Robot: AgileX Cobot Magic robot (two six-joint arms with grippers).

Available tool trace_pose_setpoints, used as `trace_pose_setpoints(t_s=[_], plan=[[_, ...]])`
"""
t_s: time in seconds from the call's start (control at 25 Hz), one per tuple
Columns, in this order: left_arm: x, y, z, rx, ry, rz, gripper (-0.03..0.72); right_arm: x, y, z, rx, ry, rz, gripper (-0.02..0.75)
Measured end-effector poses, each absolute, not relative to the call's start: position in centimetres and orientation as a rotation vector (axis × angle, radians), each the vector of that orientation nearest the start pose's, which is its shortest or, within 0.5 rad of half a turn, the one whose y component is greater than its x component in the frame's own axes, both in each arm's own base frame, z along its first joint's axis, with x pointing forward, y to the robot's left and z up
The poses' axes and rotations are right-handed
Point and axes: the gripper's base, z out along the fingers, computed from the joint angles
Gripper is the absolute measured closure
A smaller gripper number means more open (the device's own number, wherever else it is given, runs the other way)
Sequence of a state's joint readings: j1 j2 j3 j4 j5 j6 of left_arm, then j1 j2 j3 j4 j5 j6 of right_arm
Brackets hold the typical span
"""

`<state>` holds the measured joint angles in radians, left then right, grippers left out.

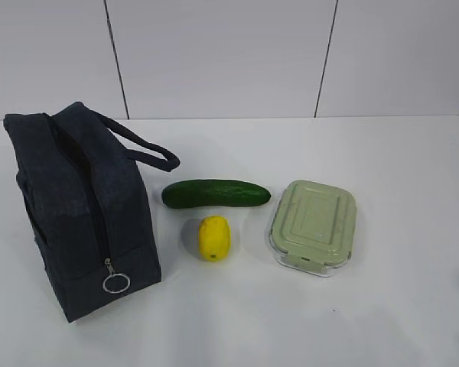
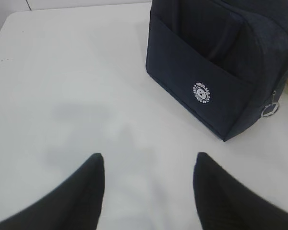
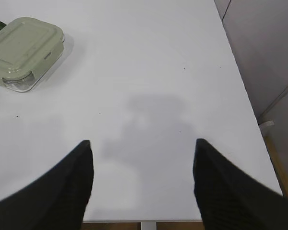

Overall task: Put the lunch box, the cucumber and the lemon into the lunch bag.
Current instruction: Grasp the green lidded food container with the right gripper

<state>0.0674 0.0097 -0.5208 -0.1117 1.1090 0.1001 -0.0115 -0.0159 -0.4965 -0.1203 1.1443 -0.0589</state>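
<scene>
Both sets of jaws stand spread with nothing between them, as I see it from the wrist cameras: the left gripper (image 2: 149, 160) hangs over bare white desk (image 2: 77, 86), and the right gripper (image 3: 143, 146) hangs over bare desk near its front right corner. Neither arm shows in the outside camera. From that camera I see the lunch bag (image 1: 84, 214) standing upright at the left of the desk, dark navy, its two loop handles (image 1: 141, 145) lying over toward the right, and the silver ring pull (image 1: 115, 284) hanging low on the end that faces me. I cannot tell whether its top is zipped. Just to the right of the bag lies the cucumber (image 1: 216, 193), flat on the desk and running left to right. The lemon (image 1: 213, 238) sits just in front of the cucumber, apart from it and near the bag's lower corner. Further right, the lunch box (image 1: 314, 225) rests flat with its pale green lid on, clear base showing at the near edge; it is close to the cucumber's right end but not touching. In the left wrist camera the bag fills the upper right, showing a side pocket with a round white logo (image 2: 202, 91), and a sliver of the lemon peeks at the right edge. In the right wrist camera the lunch box lies in the upper left corner, well apart from the gripper.
</scene>
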Motion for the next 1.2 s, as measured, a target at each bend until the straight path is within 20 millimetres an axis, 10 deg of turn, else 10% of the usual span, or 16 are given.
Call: trace_pose_setpoints(t_s=[1.2], plan=[[-0.75, -0.96, 27.96, 0.043, 2.076, -0.032, 0.256, -1.10, -0.98, 27.00, -0.038, 2.114, -0.187, 0.241]])
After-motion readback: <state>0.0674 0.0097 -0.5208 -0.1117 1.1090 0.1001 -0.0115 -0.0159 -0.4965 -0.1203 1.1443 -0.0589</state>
